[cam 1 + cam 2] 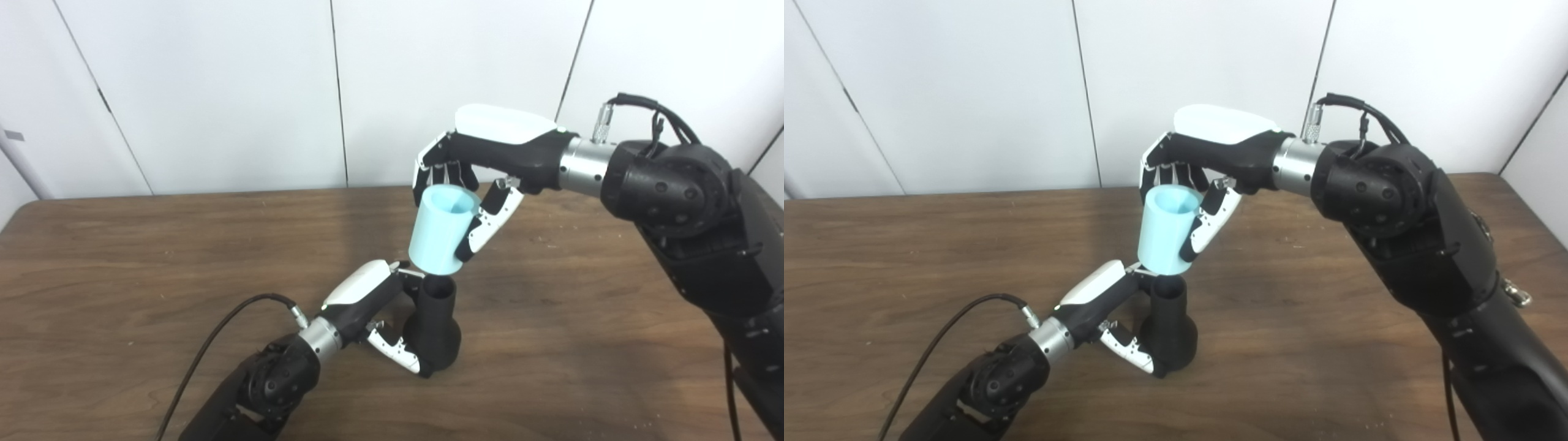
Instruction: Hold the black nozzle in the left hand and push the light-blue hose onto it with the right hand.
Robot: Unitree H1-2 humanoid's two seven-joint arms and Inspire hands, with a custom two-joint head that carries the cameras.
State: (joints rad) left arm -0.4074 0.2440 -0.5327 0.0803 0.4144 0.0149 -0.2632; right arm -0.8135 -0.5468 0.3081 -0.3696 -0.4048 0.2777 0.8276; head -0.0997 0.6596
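Our left hand (373,309) grips the black nozzle (436,327) upright on the surface (122,275). Our right hand (484,165) clasps the light-blue hose (442,229), its lower end at the nozzle's mouth.

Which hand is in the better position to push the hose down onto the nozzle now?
The right hand: it grips the light-blue hose directly above the black nozzle, which the left hand steadies on the table.
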